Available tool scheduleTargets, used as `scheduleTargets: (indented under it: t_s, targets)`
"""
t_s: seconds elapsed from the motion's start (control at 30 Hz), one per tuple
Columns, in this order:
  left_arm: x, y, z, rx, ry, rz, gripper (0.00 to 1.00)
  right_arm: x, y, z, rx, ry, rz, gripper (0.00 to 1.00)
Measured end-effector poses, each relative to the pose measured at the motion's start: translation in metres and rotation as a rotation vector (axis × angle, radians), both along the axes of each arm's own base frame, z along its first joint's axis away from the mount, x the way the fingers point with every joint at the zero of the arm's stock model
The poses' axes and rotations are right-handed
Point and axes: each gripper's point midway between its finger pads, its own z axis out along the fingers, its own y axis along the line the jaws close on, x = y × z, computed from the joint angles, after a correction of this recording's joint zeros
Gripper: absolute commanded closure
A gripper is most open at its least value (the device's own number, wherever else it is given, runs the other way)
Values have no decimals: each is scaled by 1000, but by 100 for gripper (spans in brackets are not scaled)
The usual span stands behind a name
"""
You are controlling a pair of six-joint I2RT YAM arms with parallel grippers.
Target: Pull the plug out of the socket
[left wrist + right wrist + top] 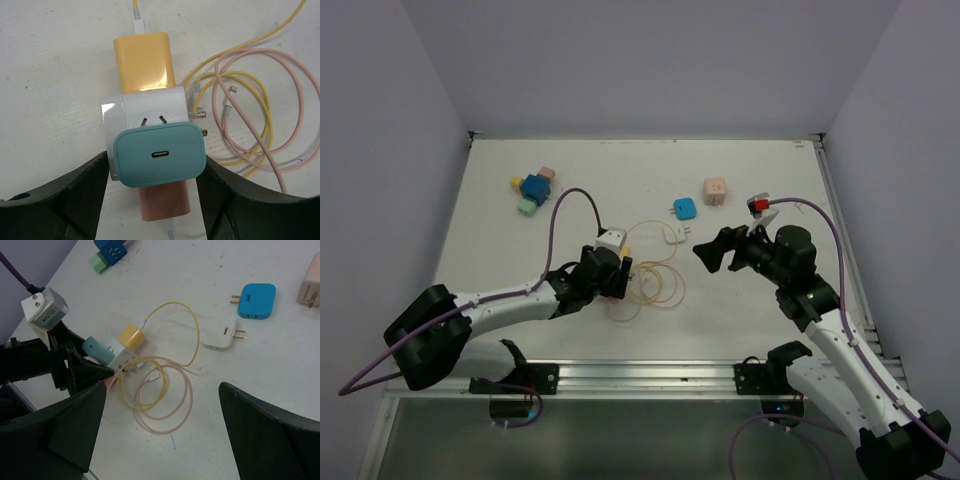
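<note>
- Left gripper (pixel 155 162): I read its jaws as opening around the white socket cube (pixel 150 107), the cube resting on the table.
- Teal plug (pixel 159 155): seated on the cube's face turned toward the left wrist camera, between the fingers.
- Yellow plug (pixel 144 60): on the cube's side away from that gripper.
- Pink plug (pixel 165 202): on the opposite side.
- Yellow cable (pixel 265 125) and pink cable (pixel 300 90): coiled just right of the cube.
- Right gripper (pixel 163 387): jaws spread wide, holding nothing, well right of the cube.
</note>
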Motion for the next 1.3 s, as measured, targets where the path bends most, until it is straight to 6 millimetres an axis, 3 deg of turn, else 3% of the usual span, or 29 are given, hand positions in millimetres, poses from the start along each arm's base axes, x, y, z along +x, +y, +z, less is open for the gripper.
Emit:
scheduleTargets:
  t_s: [0.13,0.27,0.53,0.8,0.9,1.07,1.2,1.3]
  targets:
    - [-4,-4,-1,-3,6,-13,14,0,0,0,0,2,2,1]
    - [-2,-6,3,-26,-3,-5,8,-1,0,-1,-1,6,4,1]
    - [7,-16,25,-113,-85,58,9,-2,0,-6,-4,17,5,1]
    - [13,-9,10,-76,-89,128,13,-3,1,-8,-4,22,11,1]
    - [13,-6,-2,-41,-71,134,17,-3,2,-8,-3,22,16,1]
    - [14,-7,-5,-35,-76,143,28,-5,3,-8,0,23,26,1]
    - [13,-8,-5,-34,-79,141,45,-5,4,-8,1,24,28,1]
    - [13,-8,-5,-33,-79,138,70,-6,4,-8,5,28,31,1]
